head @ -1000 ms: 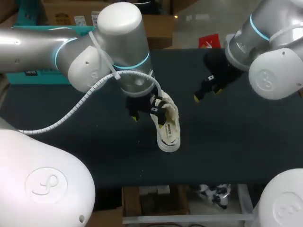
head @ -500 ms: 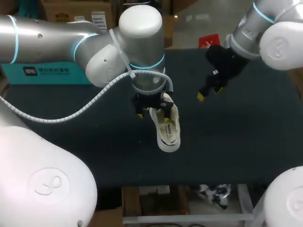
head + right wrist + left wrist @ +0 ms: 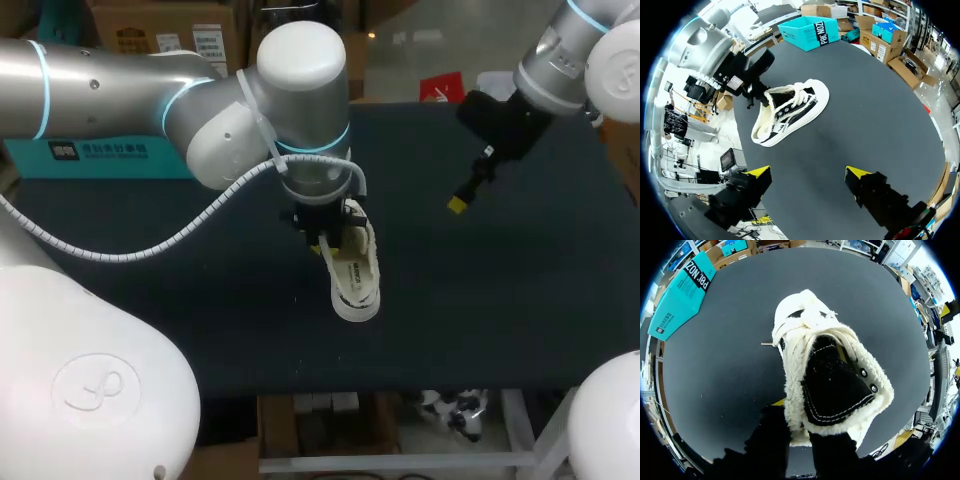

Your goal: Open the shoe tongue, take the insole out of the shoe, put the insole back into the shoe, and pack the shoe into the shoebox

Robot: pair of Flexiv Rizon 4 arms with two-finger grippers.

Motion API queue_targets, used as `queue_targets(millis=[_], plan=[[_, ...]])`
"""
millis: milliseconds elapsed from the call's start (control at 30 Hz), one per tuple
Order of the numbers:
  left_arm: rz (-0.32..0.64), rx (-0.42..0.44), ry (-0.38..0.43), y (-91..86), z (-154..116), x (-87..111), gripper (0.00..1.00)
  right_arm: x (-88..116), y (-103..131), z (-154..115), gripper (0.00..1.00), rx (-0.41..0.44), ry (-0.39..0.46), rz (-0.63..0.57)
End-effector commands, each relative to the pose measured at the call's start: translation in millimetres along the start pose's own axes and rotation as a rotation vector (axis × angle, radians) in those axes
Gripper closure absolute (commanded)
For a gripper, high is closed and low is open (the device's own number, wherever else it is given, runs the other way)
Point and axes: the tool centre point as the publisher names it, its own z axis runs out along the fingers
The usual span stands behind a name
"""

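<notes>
Shoe [image 3: 355, 285] sits mid-bench, heel toward the near edge and toe toward the far side. It's white with black panels and a fleece lining. Left hand [image 3: 325, 238] is at the side of the opening, closed on the fleece collar rim, one finger inside the opening and one outside (that's how the left wrist view reads). Right hand [image 3: 809, 175] hangs well apart over bare bench [image 3: 500, 320] on the right, open wide, holding nothing. Teal shoebox [image 3: 815, 32] lies at the far left edge, lid open.

The step is probably opening the tongue. To do it well, let the left hand pin the collar so the shoe can't slide. Bring the right hand in over the laces, pinch the tongue's top edge only, and pull up and toward the toe. Don't grab the laces along with it. The insole can be made out inside the opening.
</notes>
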Motion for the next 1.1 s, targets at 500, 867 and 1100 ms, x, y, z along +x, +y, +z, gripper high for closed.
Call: queue_targets(millis=[500, 867, 1100], plan=[[0.101, 0.022, 0.072, -9.3, -15.0, -10.8, 1.00, -11.2, -13.7, -12.6, 0.00, 0.069, 0.028, -0.233], [0.364, 0.038, 0.163, -27.0, -36.1, -38.1, 1.00, 6.4, -15.9, -7.8, 0.00, 0.136, 0.010, -0.354], [0.608, 0.089, 0.146, -42.0, -73.0, -38.8, 1.00, 6.4, -15.9, -7.8, 0.00, 0.136, 0.010, -0.354]])
